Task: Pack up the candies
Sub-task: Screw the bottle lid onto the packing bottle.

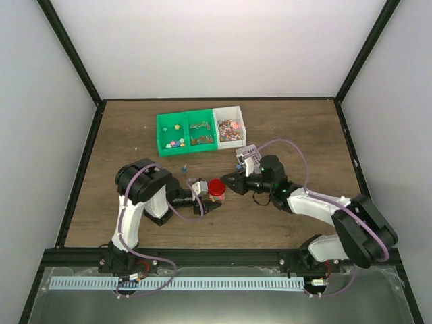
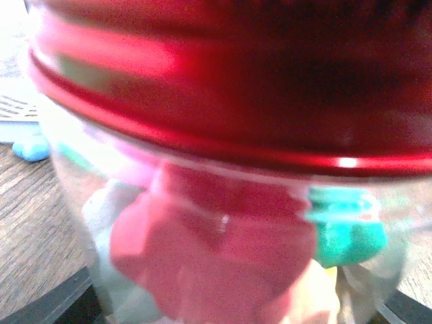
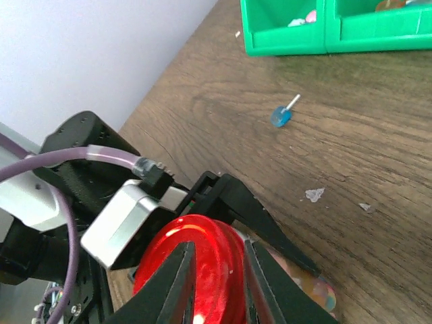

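Note:
A clear jar [image 1: 216, 196] with a round red lid [image 1: 217, 185] stands mid-table, and my left gripper [image 1: 214, 201] is shut on its body. Candies [image 2: 209, 270] in pink, teal and white press against the glass under the lid [image 2: 229, 88]. More candies [image 1: 230, 129] lie in the white bin at the back. My right gripper [image 1: 232, 183] reaches in from the right. In the right wrist view it [image 3: 217, 244] hovers at the lid [image 3: 202, 270], jaws a narrow gap apart, nothing held. The left gripper's black finger [image 3: 270, 229] runs along the jar.
Two green bins [image 1: 185, 116] joined to a white bin [image 1: 229, 109] sit at the back of the table, holding small items. A small blue piece with a white stick [image 3: 280, 116] lies loose on the wood in front of them [image 1: 184, 169]. Crumbs [image 3: 314, 195] lie nearby.

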### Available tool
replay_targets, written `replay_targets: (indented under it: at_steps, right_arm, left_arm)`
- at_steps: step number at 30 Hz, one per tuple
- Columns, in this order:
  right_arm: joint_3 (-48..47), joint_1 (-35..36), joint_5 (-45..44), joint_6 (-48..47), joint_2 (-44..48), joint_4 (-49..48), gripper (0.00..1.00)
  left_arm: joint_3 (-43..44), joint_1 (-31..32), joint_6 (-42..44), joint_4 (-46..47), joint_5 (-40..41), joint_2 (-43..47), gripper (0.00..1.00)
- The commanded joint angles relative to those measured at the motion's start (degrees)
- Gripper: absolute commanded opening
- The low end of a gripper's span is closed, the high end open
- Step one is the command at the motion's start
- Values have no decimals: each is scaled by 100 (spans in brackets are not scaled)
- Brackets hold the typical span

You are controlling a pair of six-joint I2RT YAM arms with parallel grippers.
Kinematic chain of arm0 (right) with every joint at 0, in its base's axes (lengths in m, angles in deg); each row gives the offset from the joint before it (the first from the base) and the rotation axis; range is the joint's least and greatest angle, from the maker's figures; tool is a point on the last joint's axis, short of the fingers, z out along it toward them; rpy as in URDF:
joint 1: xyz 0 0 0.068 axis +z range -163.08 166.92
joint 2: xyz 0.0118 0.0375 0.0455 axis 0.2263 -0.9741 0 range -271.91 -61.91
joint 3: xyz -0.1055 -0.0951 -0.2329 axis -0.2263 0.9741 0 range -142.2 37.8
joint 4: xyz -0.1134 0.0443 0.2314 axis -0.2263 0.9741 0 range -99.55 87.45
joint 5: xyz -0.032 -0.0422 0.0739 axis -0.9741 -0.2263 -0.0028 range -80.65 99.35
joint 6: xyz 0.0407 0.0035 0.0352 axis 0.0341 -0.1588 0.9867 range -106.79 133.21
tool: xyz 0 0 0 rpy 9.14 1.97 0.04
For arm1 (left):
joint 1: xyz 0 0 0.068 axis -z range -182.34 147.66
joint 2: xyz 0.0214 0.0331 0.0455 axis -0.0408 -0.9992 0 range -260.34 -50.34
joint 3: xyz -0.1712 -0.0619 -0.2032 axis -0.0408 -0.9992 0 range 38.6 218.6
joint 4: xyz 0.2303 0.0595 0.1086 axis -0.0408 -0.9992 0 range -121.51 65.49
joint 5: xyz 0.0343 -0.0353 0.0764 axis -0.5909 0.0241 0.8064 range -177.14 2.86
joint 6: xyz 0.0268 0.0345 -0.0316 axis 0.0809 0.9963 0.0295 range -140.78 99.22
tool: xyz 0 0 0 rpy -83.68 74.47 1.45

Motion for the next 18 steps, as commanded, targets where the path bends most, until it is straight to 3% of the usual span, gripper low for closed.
replay_targets:
  at_steps: [1,18]
  right_arm:
    - [-423,-28,155,-240,-418,175,21]
    - [-209,-29,704,-26,-1133,-547,1]
  left_arm:
    - [-277,-98,-10,1252,481,-681,45]
    - [-182,-115,-42,1255,667,-812,45]
